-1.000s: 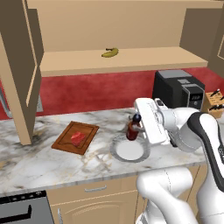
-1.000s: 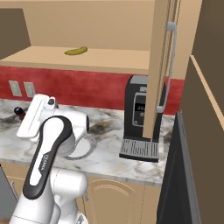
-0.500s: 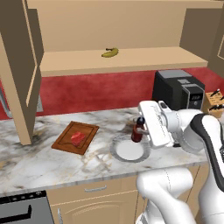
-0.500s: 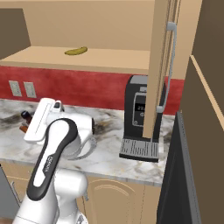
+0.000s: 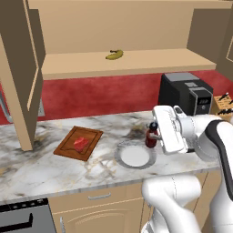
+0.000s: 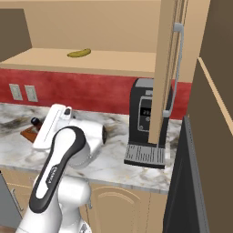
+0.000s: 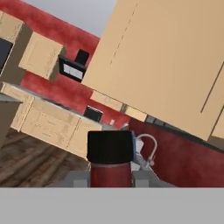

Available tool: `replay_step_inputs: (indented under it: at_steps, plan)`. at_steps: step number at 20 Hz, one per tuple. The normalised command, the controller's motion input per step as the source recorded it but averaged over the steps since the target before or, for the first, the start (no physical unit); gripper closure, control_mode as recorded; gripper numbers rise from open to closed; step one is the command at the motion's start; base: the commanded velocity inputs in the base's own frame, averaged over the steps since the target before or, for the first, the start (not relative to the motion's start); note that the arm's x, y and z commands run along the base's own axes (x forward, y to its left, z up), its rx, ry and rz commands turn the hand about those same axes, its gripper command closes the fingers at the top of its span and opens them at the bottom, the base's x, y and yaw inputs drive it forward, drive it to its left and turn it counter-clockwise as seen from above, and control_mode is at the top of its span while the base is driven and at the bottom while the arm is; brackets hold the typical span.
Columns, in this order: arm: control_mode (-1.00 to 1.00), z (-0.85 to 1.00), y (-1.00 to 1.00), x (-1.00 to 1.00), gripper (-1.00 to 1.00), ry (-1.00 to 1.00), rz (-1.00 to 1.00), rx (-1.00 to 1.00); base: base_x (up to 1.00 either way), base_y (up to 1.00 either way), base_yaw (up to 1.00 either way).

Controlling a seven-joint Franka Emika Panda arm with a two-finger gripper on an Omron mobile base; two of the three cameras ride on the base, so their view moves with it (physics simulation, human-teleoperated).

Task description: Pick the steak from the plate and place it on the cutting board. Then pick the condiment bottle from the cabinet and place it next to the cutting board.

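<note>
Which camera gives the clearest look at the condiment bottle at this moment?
The hand view: the condiment bottle sits close up, black cap and dark red neck, in the shut gripper. The left base view shows it whole but small, by the plate. In the right base view just its cap peeks past the arm.

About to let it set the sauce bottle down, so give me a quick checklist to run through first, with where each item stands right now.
1. Steak already on the cutting board: ok.
2. Gripper shut on the bottle: ok, dark red neck sits between the fingertips in the hand view.
3. Bottle upright: ok.
4. Bottle next to the board: not ok, it hangs by the plate, on the far side from the board.
5. Bare counter between board and plate for the bottle: ok.
6. Bottle clear of the counter: cannot tell.
</note>
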Motion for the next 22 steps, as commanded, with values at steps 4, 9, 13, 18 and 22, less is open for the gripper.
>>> replay_step_inputs:
  at_steps: [4, 9, 13, 18, 22]
  plan:
    - [-1.0, -0.25, -0.13, -0.03, 1.0, 0.0, -0.15, 0.0, 0.0, 0.0, 0.0]
    - [-1.0, -0.3, -0.07, 0.0, 1.0, 0.0, -0.14, 0.01, 0.0, 0.0, 0.0]
    - [-1.0, -0.35, -0.01, 0.0, 1.0, 0.04, -0.11, 0.05, 0.0, 0.0, 0.0]
    - [-1.0, -0.27, -0.01, 0.0, 1.0, 0.08, -0.05, 0.13, 0.0, 0.0, 0.0]
    - [-1.0, -0.13, -0.18, 0.0, 1.0, 0.05, -0.02, 0.16, 0.0, 0.0, 0.0]
